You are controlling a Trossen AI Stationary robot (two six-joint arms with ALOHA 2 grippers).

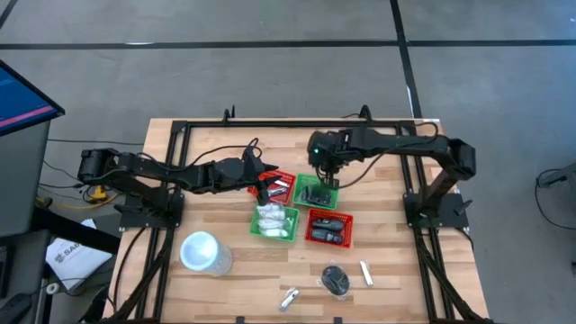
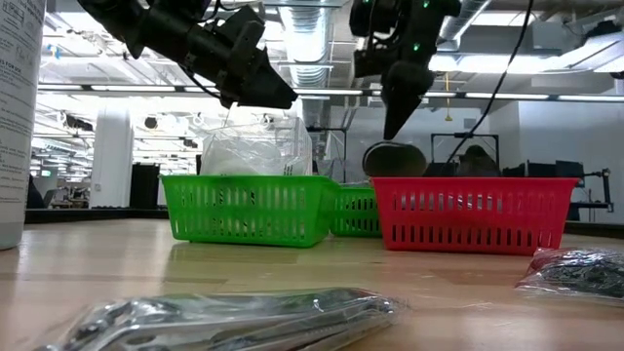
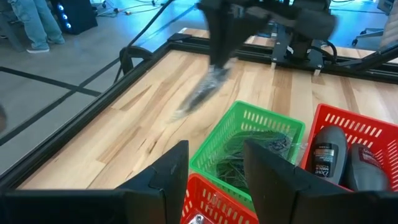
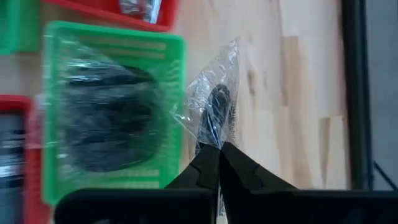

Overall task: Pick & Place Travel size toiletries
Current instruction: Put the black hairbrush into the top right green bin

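Nearest you in the low view lies a silvery tube in crinkly wrap (image 2: 234,317) on the tabletop (image 2: 117,263). Your right gripper (image 4: 219,149) has its jaws pinched fully together on the clear wrap of a black round bundle (image 4: 214,118), hanging beside the far green basket (image 1: 317,192). It looks light, soft and slippery; hold the film's gathered edge. Your left gripper (image 3: 214,165) hovers over the red basket (image 1: 278,187), jaws parted, holding nothing.

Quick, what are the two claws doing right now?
Left claw: open, empty, above the red basket.
Right claw: shut on a black bundle in clear wrap, over the green basket.
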